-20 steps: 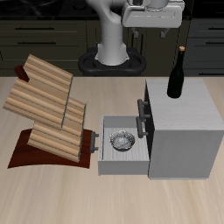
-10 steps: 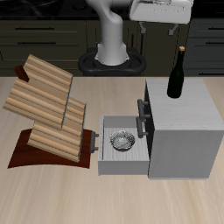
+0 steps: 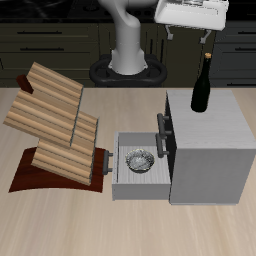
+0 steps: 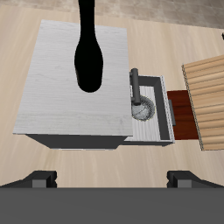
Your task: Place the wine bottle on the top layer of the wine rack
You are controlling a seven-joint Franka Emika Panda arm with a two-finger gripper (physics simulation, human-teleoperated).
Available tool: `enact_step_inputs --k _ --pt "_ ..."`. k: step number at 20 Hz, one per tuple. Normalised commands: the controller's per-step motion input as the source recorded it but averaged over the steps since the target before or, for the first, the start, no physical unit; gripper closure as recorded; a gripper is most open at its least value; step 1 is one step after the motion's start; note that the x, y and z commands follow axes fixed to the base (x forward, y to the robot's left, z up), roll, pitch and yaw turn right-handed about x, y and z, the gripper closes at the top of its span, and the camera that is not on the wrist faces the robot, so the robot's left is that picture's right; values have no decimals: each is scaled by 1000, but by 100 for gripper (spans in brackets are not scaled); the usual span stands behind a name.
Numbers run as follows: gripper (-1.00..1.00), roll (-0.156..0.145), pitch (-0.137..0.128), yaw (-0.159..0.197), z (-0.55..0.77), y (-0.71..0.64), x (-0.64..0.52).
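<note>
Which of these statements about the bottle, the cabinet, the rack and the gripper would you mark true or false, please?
1. The wine bottle stands upright on top of the grey cabinet. True.
2. The gripper is shut on the bottle. False: it hangs open above it, touching nothing.
3. The cabinet's drawer is pulled open with a small bowl inside. True.
4. The bottle lies on the top layer of the wine rack. False: that layer is bare and the bottle is on the cabinet.
5. The rack stands on top of the cabinet. False: it stands on the table beside it.
</note>
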Motion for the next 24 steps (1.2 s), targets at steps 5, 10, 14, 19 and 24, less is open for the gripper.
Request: enact_step_inputs --k 5,10,14,19,24 --pt "-100 14 -138 39 -39 147 134" --pt "-100 -10 -114 -6 46 -27 76" --pt "-100 10 -149 26 -16 31 67" --pt "-100 22 -133 57 -57 42 128" --pt "-100 -13 -165 7 -77 88 65"
